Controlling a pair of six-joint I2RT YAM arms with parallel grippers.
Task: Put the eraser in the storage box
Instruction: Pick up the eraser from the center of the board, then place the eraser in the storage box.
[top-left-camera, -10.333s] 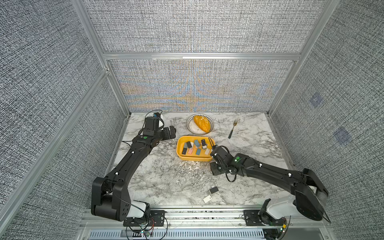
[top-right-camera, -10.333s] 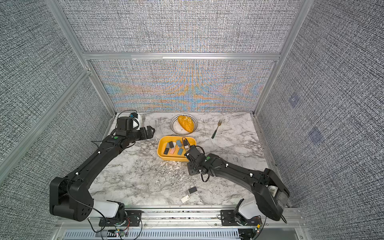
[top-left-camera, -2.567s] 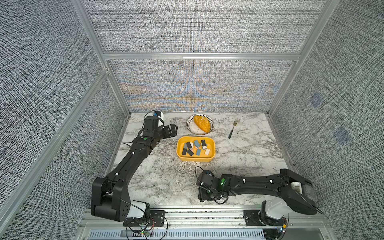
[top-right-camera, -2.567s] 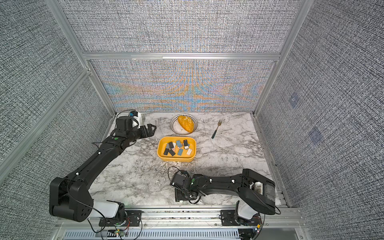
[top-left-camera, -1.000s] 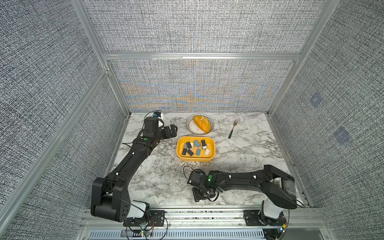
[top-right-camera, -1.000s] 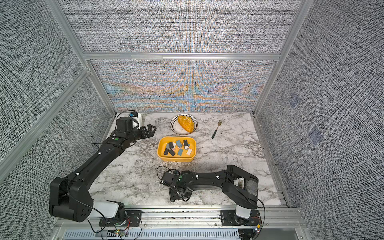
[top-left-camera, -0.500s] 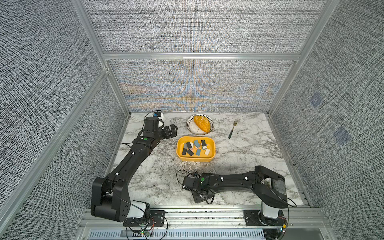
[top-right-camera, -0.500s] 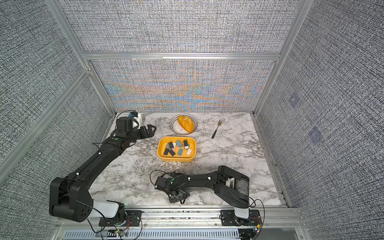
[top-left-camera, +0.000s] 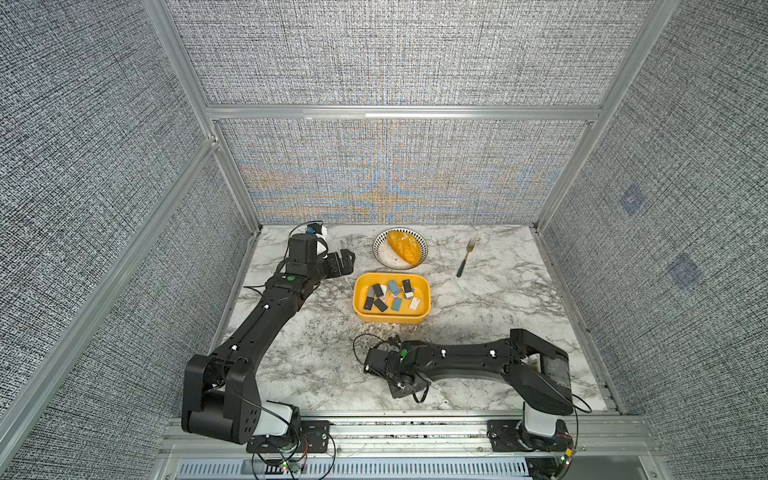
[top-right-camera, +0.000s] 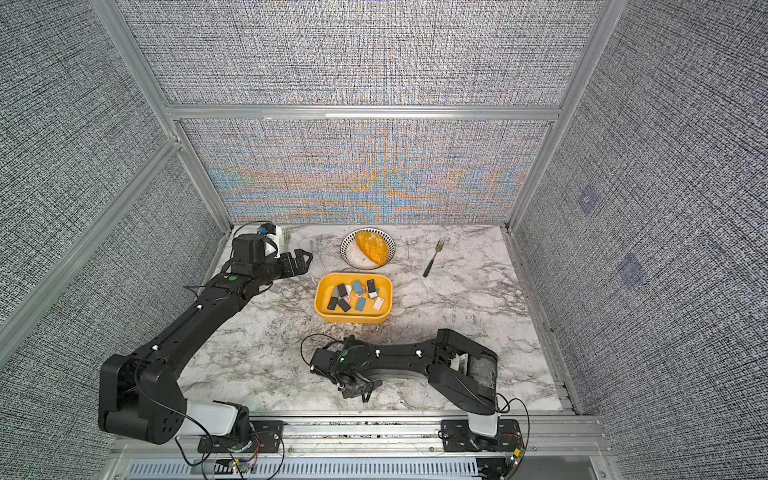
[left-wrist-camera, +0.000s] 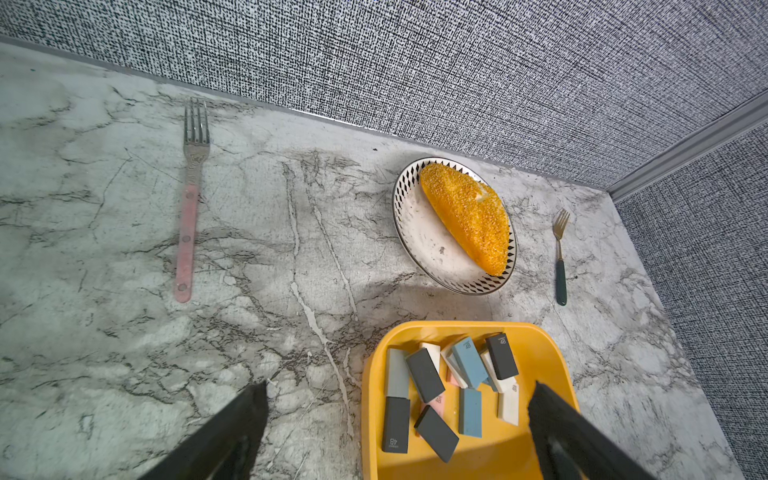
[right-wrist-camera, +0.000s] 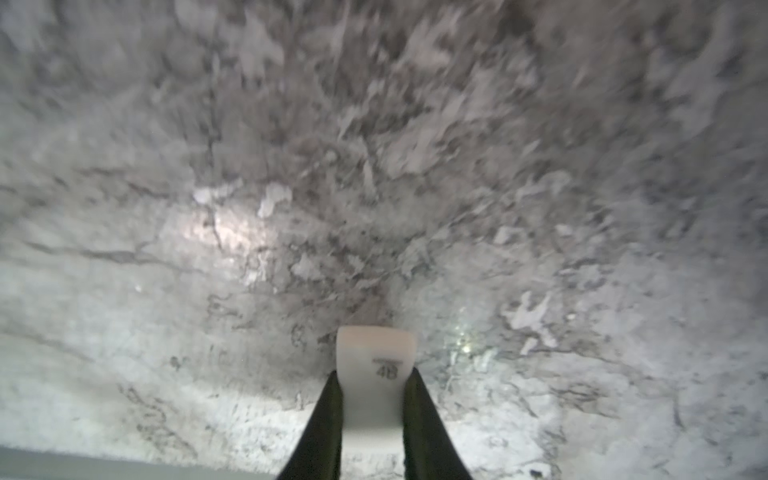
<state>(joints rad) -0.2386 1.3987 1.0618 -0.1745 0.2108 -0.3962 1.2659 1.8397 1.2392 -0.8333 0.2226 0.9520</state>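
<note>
Pinching a white eraser (right-wrist-camera: 376, 353) stamped 4B with the right gripper (right-wrist-camera: 374, 376), squeezing it from both sides and leaving its stamped end sticking out beyond the fingertips. Hanging low over the marble tabletop (right-wrist-camera: 249, 249) near its front edge. Not showing, through the blur of the right wrist view, whether touching the surface or raised off it. Stretching the right arm (top-left-camera: 465, 359) across the front of the table in both top views, and hiding the eraser beneath the wrist there.

Sitting well apart from that grip, toward the middle of the table: the yellow storage box (top-left-camera: 390, 320), already holding a loose heap of black, grey, blue, white and pink erasers (left-wrist-camera: 424, 374).

Spreading the left gripper (left-wrist-camera: 399, 386) wide, holding nothing, and hanging above the table just beside the box's far left corner.

Standing just behind the box: a round white plate (top-left-camera: 390, 261) with a black-patterned rim, carrying a golden seeded bread roll (top-left-camera: 404, 248). Lying to the right of the plate: a green-handled fork (top-left-camera: 464, 259). Lying near the back wall, left of the plate: a pink-handled fork (left-wrist-camera: 185, 232).
</note>
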